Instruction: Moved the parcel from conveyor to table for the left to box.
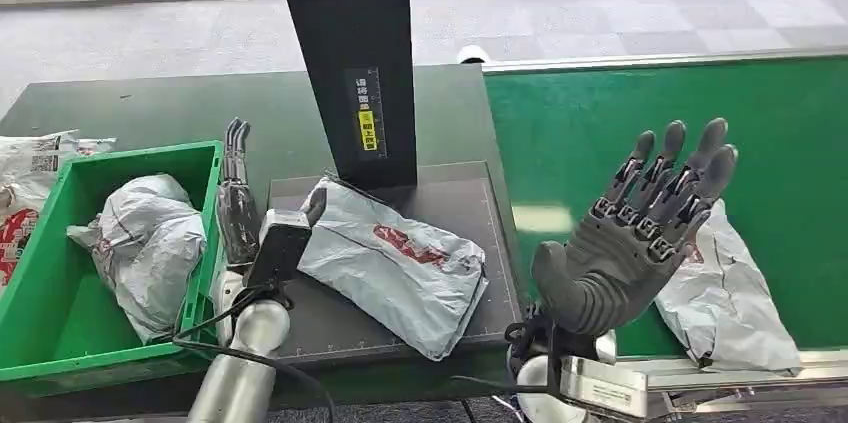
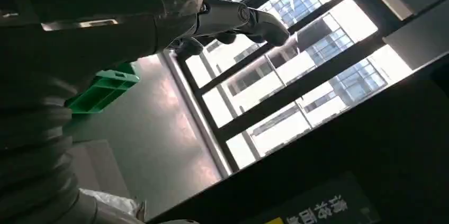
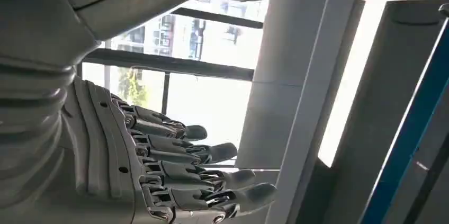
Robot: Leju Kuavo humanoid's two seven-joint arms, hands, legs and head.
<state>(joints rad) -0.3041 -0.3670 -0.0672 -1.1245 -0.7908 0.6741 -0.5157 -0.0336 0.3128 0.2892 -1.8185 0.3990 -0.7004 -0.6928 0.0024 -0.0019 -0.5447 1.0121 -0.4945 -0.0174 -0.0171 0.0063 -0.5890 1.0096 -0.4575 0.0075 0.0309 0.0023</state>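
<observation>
A grey plastic parcel (image 1: 395,263) with a red mark lies on the dark scale plate (image 1: 470,188) on the table. Another grey parcel (image 1: 725,293) rests on the green conveyor (image 1: 660,133) near its front edge. My right hand (image 1: 640,238) is raised above the conveyor's near left part, fingers spread and pointing up, holding nothing; the right wrist view shows its fingers (image 3: 180,168) extended. My left hand (image 1: 238,198) stands between the green bin and the table parcel, fingers straight, touching nothing, and its fingers (image 2: 233,20) are extended in the left wrist view too.
A green bin (image 1: 205,158) at the left holds a grey parcel (image 1: 150,243). More bagged parcels (image 1: 30,158) lie beyond the bin's far left. A black post (image 1: 350,53) with a yellow label rises behind the scale plate.
</observation>
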